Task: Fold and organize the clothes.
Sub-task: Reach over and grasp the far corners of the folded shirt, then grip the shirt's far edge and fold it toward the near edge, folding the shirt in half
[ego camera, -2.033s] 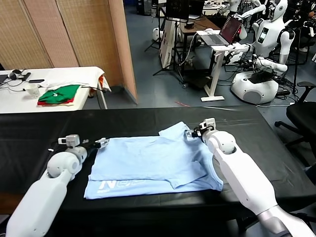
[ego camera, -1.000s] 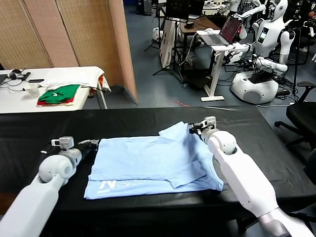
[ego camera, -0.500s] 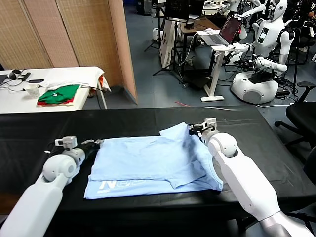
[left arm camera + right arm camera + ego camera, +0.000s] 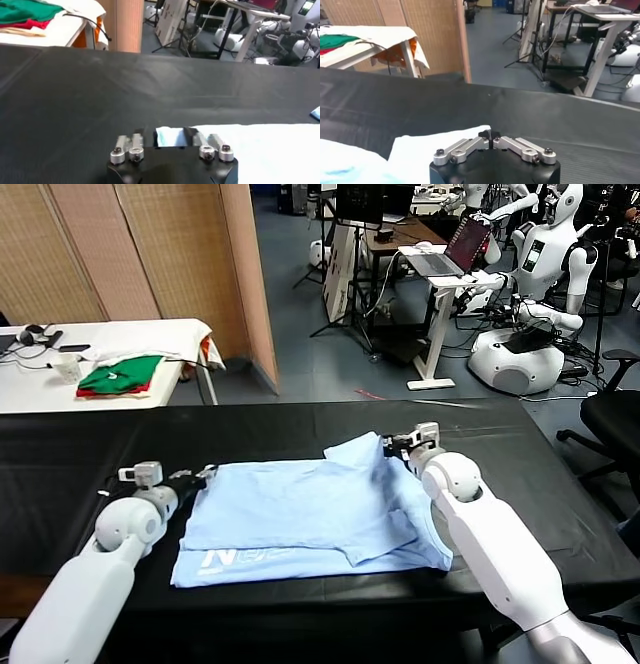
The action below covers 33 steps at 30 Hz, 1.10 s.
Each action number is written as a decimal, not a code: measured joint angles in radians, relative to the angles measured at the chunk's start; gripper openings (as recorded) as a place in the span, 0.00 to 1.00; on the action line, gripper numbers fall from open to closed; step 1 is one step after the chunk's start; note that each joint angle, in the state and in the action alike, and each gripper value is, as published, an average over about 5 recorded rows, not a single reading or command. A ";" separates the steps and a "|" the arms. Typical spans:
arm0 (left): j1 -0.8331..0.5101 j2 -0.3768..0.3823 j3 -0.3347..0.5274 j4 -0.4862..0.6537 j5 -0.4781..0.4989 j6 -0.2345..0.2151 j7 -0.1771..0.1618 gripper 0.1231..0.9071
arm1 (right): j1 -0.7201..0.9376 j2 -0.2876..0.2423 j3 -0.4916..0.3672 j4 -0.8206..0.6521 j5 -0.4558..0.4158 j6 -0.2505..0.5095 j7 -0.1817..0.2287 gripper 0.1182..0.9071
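Note:
The pale blue T-shirt (image 4: 300, 514) lies folded over on the black table (image 4: 90, 444), its white print near the front left. My left gripper (image 4: 205, 475) sits low at the shirt's far left corner. In the left wrist view its jaws (image 4: 170, 136) stand apart, with the corner of the blue cloth (image 4: 260, 150) lying between them. My right gripper (image 4: 391, 446) is at the shirt's far right sleeve. The right wrist view shows that gripper (image 4: 490, 135) pinched shut on the tip of the pale fabric (image 4: 430, 147).
A white side table (image 4: 150, 334) at the back left carries folded green-and-red garments (image 4: 120, 374). Woven screens stand behind it. A desk with a laptop (image 4: 450, 254), other robots (image 4: 530, 334) and an office chair (image 4: 615, 424) are at the back right, off the table.
My left gripper drew back left from the shirt, then slid right again to its far left corner. The right gripper closed on the sleeve and barely moved.

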 joint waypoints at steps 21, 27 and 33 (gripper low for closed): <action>0.131 0.062 -0.096 -0.213 -0.018 -0.028 -0.005 0.03 | -0.141 -0.076 0.092 0.190 -0.045 -0.030 -0.015 0.03; 0.213 0.061 -0.155 -0.273 -0.016 -0.038 -0.005 0.03 | -0.214 -0.108 0.122 0.261 -0.058 -0.031 -0.014 0.03; 0.266 0.048 -0.200 -0.306 0.010 -0.034 -0.014 0.03 | -0.272 -0.136 0.140 0.329 -0.060 -0.064 0.011 0.03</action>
